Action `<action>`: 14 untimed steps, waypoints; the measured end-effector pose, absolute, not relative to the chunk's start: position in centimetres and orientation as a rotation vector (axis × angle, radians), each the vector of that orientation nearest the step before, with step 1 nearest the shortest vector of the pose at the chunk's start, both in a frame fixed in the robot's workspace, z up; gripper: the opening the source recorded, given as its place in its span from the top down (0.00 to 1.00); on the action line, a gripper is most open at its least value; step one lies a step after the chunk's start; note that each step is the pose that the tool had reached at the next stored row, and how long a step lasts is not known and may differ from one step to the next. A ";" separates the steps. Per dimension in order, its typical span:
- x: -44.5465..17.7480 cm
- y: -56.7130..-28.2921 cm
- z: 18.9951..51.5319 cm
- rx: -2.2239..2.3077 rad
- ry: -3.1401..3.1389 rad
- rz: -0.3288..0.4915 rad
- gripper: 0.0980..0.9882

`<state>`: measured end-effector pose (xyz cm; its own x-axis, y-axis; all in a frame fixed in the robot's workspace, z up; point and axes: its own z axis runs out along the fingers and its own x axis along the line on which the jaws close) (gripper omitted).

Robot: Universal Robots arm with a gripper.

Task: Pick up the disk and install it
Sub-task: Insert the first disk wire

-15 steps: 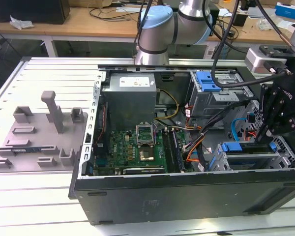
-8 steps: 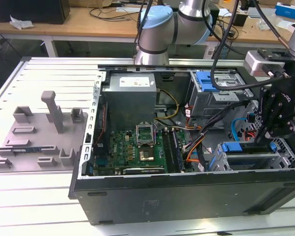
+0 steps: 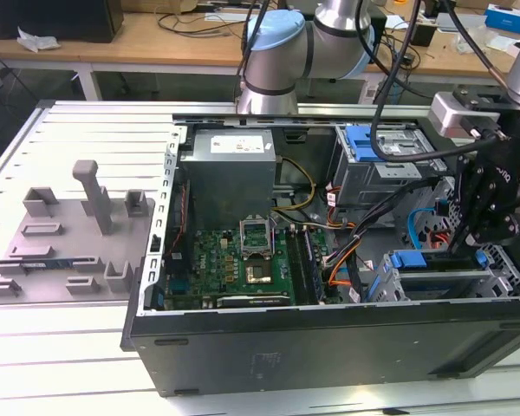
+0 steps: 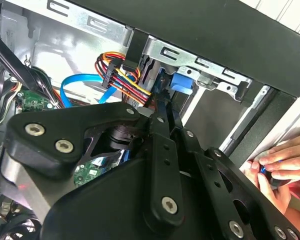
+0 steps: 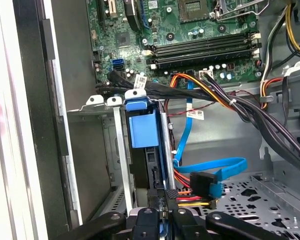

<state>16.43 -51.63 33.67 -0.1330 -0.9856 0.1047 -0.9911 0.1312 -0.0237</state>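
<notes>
In the exterior view the gripper (image 3: 462, 245) reaches into the computer case (image 3: 329, 347), over the disk (image 3: 409, 259) standing on edge in the drive bay on the exterior view's right. In the second wrist view a person's hands hold a small object beyond the case. In the first wrist view the narrow fingers (image 5: 171, 196) pinch the half-inserted disk (image 5: 142, 127); installing is under way, and seating it likely needs a straight push along the rails, with no label legible.

Pincer (image 5: 162, 212) sits low at the drive bay, black fingers (image 5: 172, 200) close together on the blue-edged disk (image 5: 152, 170) standing on edge in the metal bay (image 5: 119, 150). Blue latch tab (image 5: 141, 127) above it. Blue SATA cable (image 5: 215, 167) just beside; motherboard (image 5: 190, 35) beyond.
</notes>
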 end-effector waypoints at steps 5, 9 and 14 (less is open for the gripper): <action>16.4 -51.7 33.4 2.026 -2.315 0.132 0.85; 16.4 -51.7 33.8 2.026 -2.314 0.133 0.64; 16.4 -51.7 36.1 2.026 -2.315 0.134 0.30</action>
<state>16.43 -51.65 36.08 -0.1330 -0.9857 0.1038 -0.9911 0.1311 -0.0246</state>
